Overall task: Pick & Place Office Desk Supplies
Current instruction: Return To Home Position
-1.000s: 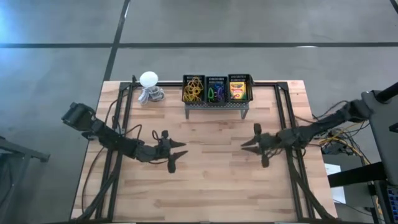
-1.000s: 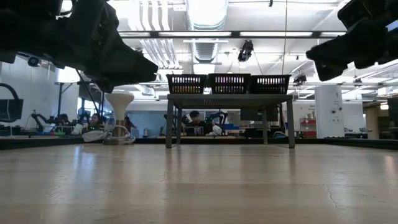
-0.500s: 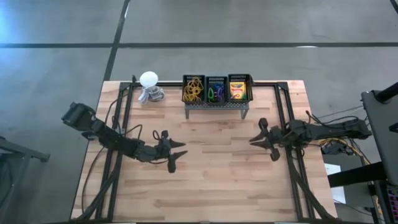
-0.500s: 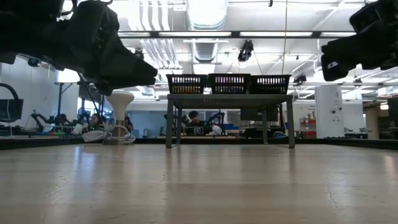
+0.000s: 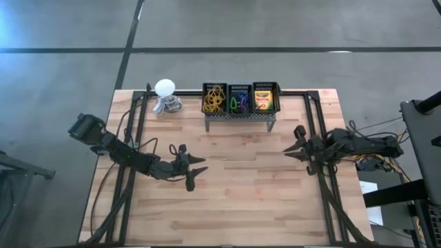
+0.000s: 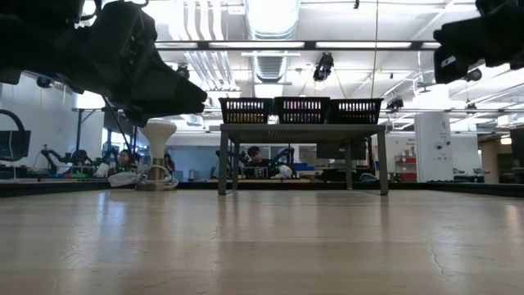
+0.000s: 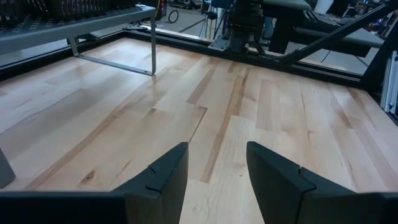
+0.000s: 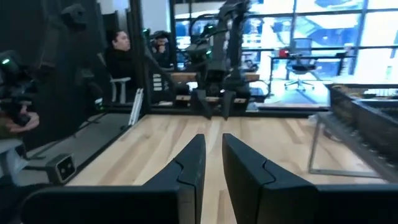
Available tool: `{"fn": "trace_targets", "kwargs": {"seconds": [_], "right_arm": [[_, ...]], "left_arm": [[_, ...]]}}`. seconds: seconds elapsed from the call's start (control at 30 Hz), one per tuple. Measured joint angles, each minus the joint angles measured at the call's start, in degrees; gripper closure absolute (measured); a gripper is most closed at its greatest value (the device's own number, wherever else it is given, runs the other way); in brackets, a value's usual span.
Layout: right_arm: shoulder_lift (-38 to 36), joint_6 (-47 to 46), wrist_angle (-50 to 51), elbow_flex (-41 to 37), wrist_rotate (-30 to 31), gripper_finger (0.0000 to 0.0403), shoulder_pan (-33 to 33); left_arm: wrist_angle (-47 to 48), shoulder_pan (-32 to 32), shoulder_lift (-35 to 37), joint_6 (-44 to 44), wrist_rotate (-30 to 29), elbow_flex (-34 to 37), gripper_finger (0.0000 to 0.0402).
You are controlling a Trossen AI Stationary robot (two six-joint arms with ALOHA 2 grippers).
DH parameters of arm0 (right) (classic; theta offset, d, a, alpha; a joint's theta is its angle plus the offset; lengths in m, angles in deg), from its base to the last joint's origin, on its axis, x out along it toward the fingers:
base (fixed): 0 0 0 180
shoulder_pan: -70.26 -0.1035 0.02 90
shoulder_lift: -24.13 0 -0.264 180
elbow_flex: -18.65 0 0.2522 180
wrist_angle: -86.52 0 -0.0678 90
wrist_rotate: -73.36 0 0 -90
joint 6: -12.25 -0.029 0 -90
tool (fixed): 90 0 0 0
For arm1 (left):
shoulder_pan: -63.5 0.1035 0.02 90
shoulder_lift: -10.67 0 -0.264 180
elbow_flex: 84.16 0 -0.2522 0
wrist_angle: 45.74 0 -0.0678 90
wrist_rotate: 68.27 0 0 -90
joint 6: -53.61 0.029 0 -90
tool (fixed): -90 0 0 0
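Upper centre, atop the stand (image 5: 238, 118): yellow rubber bands (image 5: 214, 100), rings (image 5: 239, 103), crayon box (image 5: 262, 100) in three black bins (image 5: 240, 86). Over the table (image 5: 234, 200): left hand (image 5: 205, 165) centre-left, fingers apart; right hand (image 5: 287, 152) at right, fingers narrowly apart.

The right gripper (image 5: 295, 143) is pulling back toward the right edge of the high view, and rising into the low view's upper right corner.
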Motion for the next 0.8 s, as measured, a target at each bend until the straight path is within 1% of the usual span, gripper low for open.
{"fn": "trace_targets", "kwargs": {"seconds": [0.1, 0.27, 0.33, 0.43, 0.57, 0.8], "right_arm": [[-2.2, -0.5, 1.3, -0.1, 1.2, 0.0351, 0.0], [-1.6, -1.6, -2.6, -4.6, 2.1, 0.0351, 0.1], [-2.2, -1.6, -4.0, -6.2, 3.8, 0.0351, 0.1], [-2.0, -1.8, -3.2, -6.5, 7.6, 0.0351, 0.1], [-2.2, -2.1, -3.3, -6.5, 7.6, 0.0351, 0.1], [0.6, -1.4, -3.1, -6.5, 7.2, 0.0351, 0.1]], "left_arm": [[0.0, 0.0, 0.0, -0.2, 0.0, 0.0, 0.0236], [0.1, 0.0, 0.0, -0.2, 0.0, 0.0, 0.0236], [0.1, 0.0, 0.0, -0.2, 0.0, 0.0, 0.0236], [0.1, 0.0, 0.0, -0.2, 0.0, 0.0, 0.0236], [0.2, 0.0, 0.0, -0.2, 0.0, 0.0, 0.0236], [0.2, 0.0, 0.0, -0.2, 0.0, 0.0, 0.0236]]}}
